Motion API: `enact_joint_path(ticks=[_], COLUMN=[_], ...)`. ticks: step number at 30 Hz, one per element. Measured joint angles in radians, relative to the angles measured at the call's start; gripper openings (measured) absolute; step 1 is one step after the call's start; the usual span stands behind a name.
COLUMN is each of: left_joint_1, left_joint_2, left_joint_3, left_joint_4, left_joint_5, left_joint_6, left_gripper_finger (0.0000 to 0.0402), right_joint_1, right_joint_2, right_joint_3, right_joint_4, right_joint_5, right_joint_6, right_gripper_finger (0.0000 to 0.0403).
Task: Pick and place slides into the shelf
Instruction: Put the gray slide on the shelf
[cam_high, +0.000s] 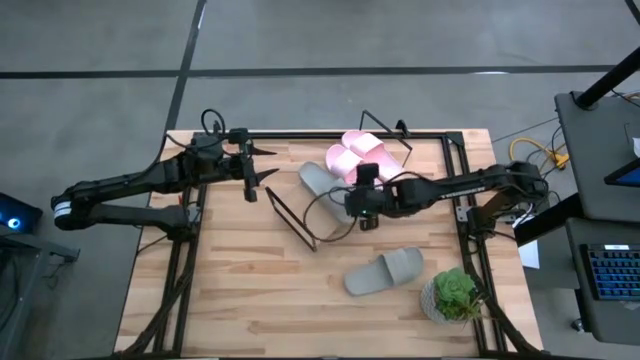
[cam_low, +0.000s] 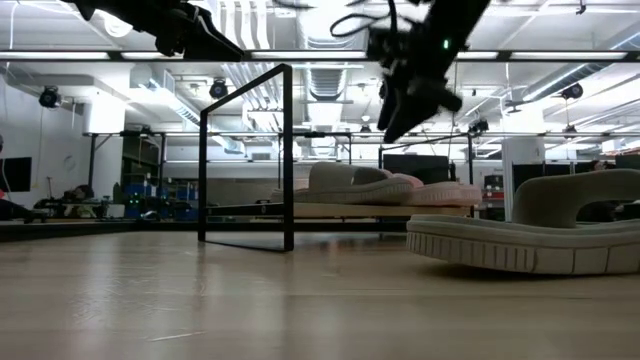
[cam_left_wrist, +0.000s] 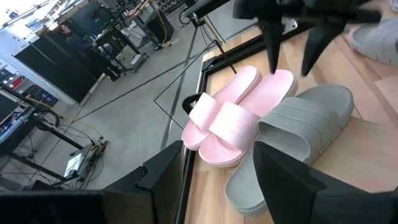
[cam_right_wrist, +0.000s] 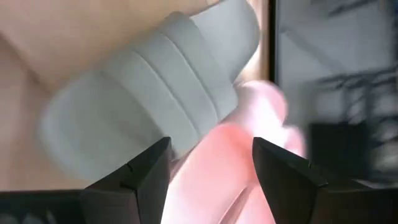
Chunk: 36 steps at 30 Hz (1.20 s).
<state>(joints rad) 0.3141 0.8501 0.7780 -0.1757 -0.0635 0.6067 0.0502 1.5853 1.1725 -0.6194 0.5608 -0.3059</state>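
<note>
Two pale pink slides (cam_high: 357, 155) (cam_left_wrist: 233, 118) and one grey slide (cam_high: 318, 180) (cam_left_wrist: 298, 143) lie side by side, soles down, on the slanted shelf (cam_low: 340, 210) with its black wire frame (cam_high: 300, 225). Another grey slide (cam_high: 385, 272) (cam_low: 530, 235) lies on the tabletop toward the near right. My right gripper (cam_left_wrist: 291, 59) (cam_right_wrist: 211, 168) hangs open just above the slides on the shelf, nothing between its fingers. My left gripper (cam_high: 270, 162) (cam_left_wrist: 217, 180) waits open above the table's far left, pointing toward the shelf.
A small potted plant (cam_high: 455, 295) stands at the near right corner. The shelf's upright wire loop (cam_low: 245, 155) rises at its left end. Bare tabletop (cam_high: 250, 300) lies near left of the loose grey slide.
</note>
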Motion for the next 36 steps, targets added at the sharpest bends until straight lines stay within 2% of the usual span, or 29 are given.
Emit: enact_joint_path(ticks=[6,10,16,19,24,30,36], left_joint_1=[0.0,0.0,0.0,0.0,0.0,0.0,0.0], left_joint_2=[0.0,0.0,0.0,0.0,0.0,0.0,0.0], left_joint_3=[0.0,0.0,0.0,0.0,0.0,0.0,0.0], left_joint_4=[0.0,-0.001,-0.001,-0.003,-0.031,-0.044,-0.044], left_joint_5=[0.0,0.0,0.0,0.0,0.0,0.0,0.0], left_joint_6=[-0.001,-0.001,-0.001,-0.001,0.0,0.0,0.0], left_gripper_finger=[0.0179,0.0179,0.0179,0.0179,0.0179,0.0179,0.0179], right_joint_1=[0.0,0.003,0.022,0.04,0.122,0.237,0.314], right_joint_2=[-0.001,-0.001,-0.001,-0.001,0.0,0.001,0.024], right_joint_3=[0.144,0.173,0.178,0.178,0.178,0.178,0.176], right_joint_4=[-0.278,-0.37,-0.434,-0.436,-0.441,-0.447,-0.511], right_joint_5=[-0.316,-0.421,-0.451,-0.51,-0.564,-0.557,-0.479], right_joint_6=[0.235,0.4,0.695,0.842,0.982,1.175,1.336], right_gripper_finger=[0.0215,0.0215,0.0215,0.0215,0.0215,0.0215,0.0215])
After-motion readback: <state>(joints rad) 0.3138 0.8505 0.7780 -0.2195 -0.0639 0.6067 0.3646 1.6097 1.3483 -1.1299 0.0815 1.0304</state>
